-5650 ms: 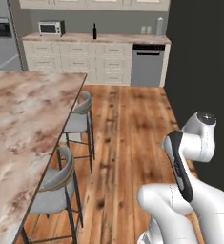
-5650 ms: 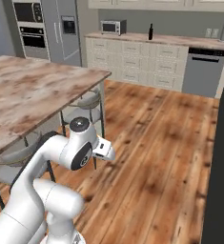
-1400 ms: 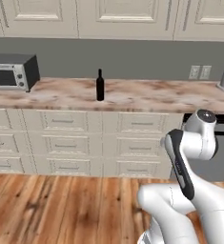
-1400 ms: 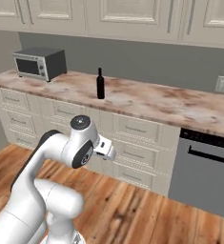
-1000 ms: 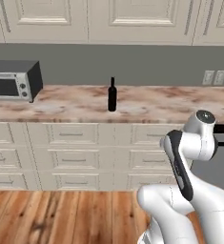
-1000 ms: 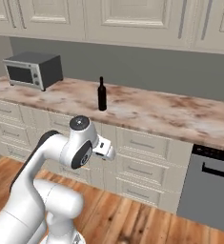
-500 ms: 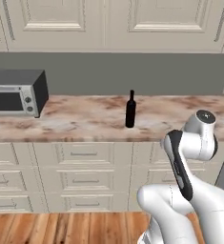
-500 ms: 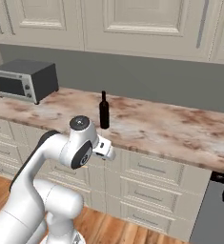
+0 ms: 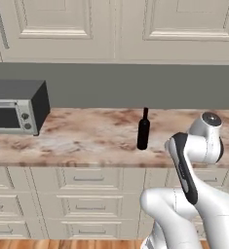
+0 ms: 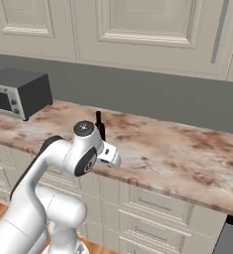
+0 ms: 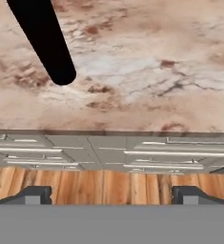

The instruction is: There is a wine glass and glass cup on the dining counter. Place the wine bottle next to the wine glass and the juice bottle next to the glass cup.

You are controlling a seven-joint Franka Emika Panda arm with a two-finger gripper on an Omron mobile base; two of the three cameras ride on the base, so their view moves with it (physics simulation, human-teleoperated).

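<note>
the wine bottle [image 9: 143,129] is standing up straight on the marbled worktop [image 9: 86,136], a bit back from the front edge. it is tall, slim and black, and what is inside it cannot be told. in the right base view the wine bottle [image 10: 100,126] is peeking out just behind the top of the white arm. in the hand view the wine bottle [image 11: 44,38] is showing as a long black shape at the top left, with its bottom sitting on the stone.

the gripper [image 11: 111,195] is hanging in front of the worktop, above the wood floor [image 11: 104,183] and the cream drawers [image 11: 147,159]. its two dark fingertips [image 11: 35,194] are standing wide apart and are holding nothing. the gripper is not touching the bottle.

a dark toaster oven [image 9: 16,107] is sitting at the left end of the worktop, well apart from the bottle. cream wall cabinets [image 9: 111,29] are hanging above, with doors closed.
</note>
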